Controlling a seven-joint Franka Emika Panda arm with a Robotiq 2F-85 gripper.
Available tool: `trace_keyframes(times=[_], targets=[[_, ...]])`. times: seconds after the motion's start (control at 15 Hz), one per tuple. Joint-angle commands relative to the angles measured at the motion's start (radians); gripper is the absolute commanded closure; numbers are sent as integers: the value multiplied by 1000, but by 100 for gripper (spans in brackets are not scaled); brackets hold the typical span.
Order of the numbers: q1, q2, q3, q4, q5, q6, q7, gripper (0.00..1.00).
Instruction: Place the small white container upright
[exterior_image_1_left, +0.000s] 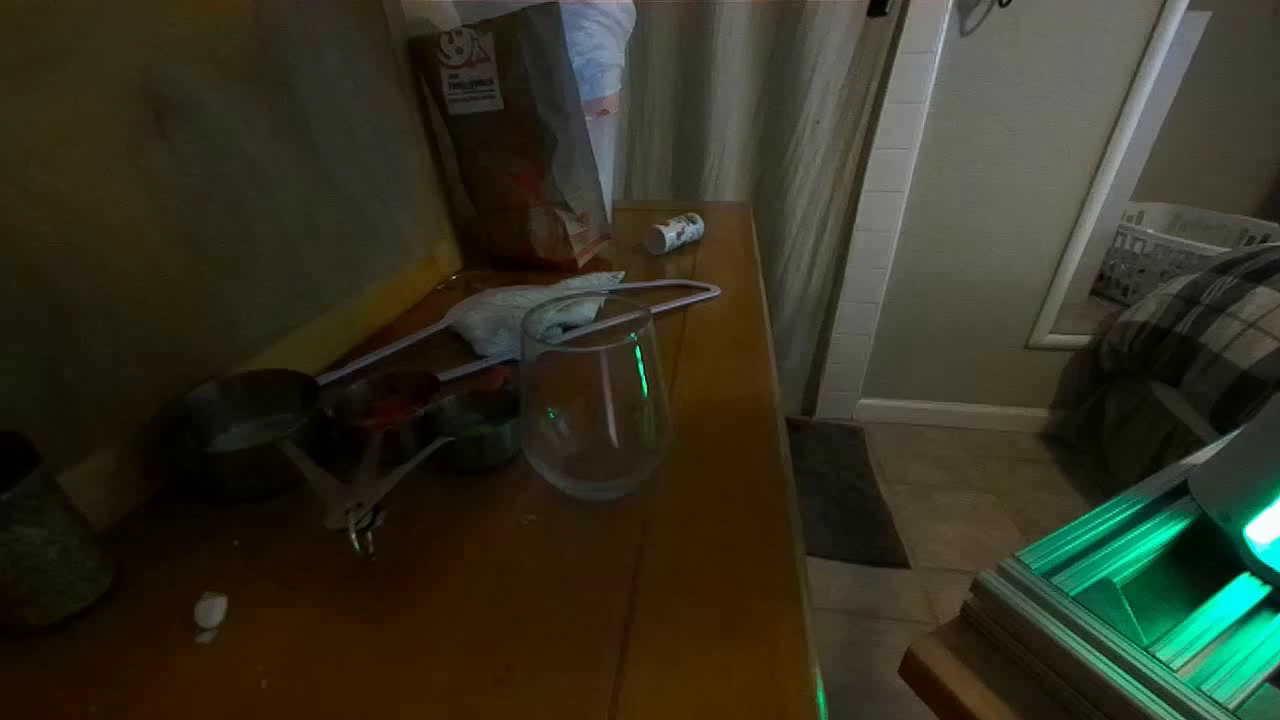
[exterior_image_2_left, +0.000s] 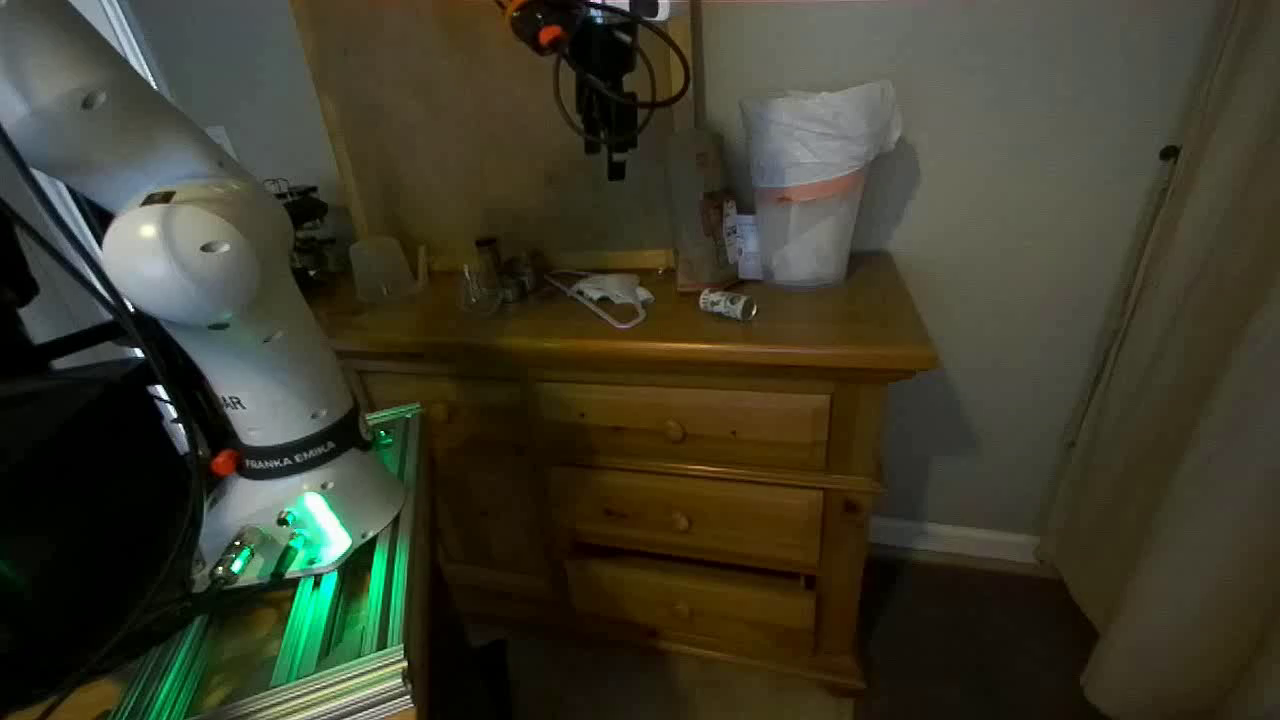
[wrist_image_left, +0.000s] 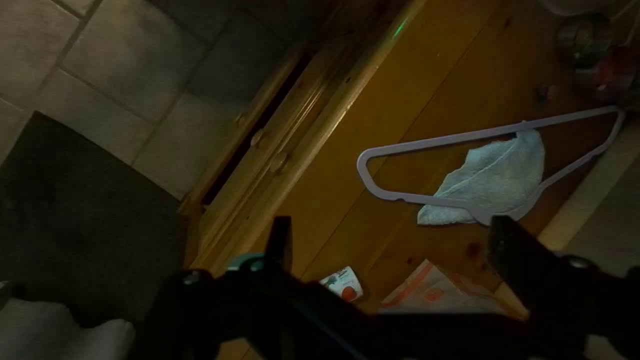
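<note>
The small white container is a little printed cylinder lying on its side on the wooden dresser top. It shows in both exterior views (exterior_image_1_left: 676, 233) (exterior_image_2_left: 728, 304), near the paper bag. In the wrist view the container (wrist_image_left: 345, 283) is partly hidden behind the gripper's dark body, and its red and green print shows. My gripper (exterior_image_2_left: 610, 165) hangs high above the dresser, apart from everything on it. In the wrist view the gripper's (wrist_image_left: 390, 222) two fingers are wide apart with nothing between them.
A brown paper bag (exterior_image_1_left: 520, 140) and a lined white bin (exterior_image_2_left: 815, 200) stand by the container. A hanger (wrist_image_left: 440, 142) with a pale cloth (wrist_image_left: 492, 175), a clear glass cup (exterior_image_1_left: 595, 420) and measuring cups (exterior_image_1_left: 250, 420) lie along the dresser (exterior_image_2_left: 640, 345). A tiny white scrap (exterior_image_1_left: 210, 610) is there.
</note>
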Motion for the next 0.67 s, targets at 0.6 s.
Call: trace_keyframes(times=[0.6], targets=[[-18, 176, 74, 162, -175, -98, 14, 0]])
